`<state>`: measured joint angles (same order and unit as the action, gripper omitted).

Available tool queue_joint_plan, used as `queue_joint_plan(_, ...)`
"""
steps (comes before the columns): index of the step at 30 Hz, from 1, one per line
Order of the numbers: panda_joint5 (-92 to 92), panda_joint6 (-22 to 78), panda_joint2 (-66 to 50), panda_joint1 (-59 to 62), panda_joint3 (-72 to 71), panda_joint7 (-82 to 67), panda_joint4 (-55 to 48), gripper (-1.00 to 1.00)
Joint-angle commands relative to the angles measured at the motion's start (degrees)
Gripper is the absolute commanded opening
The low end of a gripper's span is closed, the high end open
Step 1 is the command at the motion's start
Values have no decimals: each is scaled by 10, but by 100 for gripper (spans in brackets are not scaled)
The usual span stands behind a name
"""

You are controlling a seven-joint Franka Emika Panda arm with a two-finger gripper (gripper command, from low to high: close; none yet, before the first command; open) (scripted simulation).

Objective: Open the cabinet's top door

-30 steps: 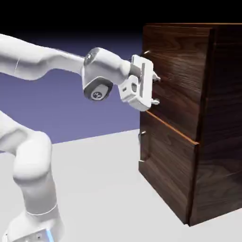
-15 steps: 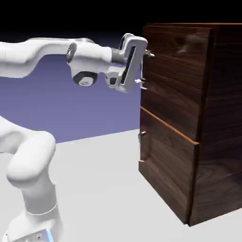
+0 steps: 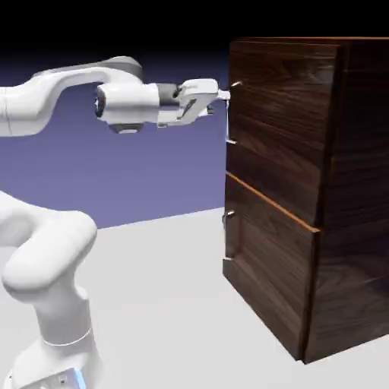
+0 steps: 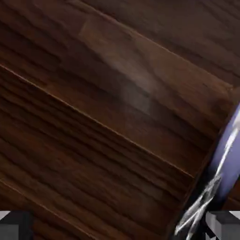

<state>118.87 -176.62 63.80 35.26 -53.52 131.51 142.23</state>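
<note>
So there's one white robot arm [image 3: 125,102] with a two-finger gripper [image 3: 222,103] spread wide at the near left edge of one tall dark walnut-grain cabinet [image 3: 330,281], two stacked doors, each with a slim silver handle. The flat upper door [image 3: 281,129], top one on the right, looks shut. Pale grey flat tabletop [image 3: 167,289], plain blue-violet backdrop [image 3: 159,175] going black up top.

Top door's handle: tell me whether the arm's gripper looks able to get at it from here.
Probably yes: the open gripper is right by the upper handle, with nothing seen between them. In the hand view, though, the handle lies off to one side, so some shifting seems needed.
</note>
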Motion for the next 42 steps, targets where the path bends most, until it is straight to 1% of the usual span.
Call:
queue_joint_plan(1,25,-1,7,8,-11,19,-4,0)
queue_joint_plan(7,165,-4,43,50,-74,124,-26,0)
queue_joint_plan(8,165,-4,43,50,-74,124,-26,0)
queue_joint_plan(13,193,44,36,156,-109,118,-81,0)
queue_joint_plan(14,194,45,36,159,-110,118,-83,0)
queue_joint_plan(15,194,45,36,159,-110,118,-83,-100)
queue_joint_plan(16,194,45,36,159,-110,118,-83,-100)
queue_joint_plan(19,179,100,67,107,-72,126,-22,-100)
queue_joint_plan(26,100,181,184,173,-93,301,-3,-100)
queue_joint_plan(28,84,218,225,188,-94,342,12,-100)
queue_joint_plan(35,84,392,338,139,-23,343,138,-100)
queue_joint_plan(42,17,523,362,46,117,264,258,-100)
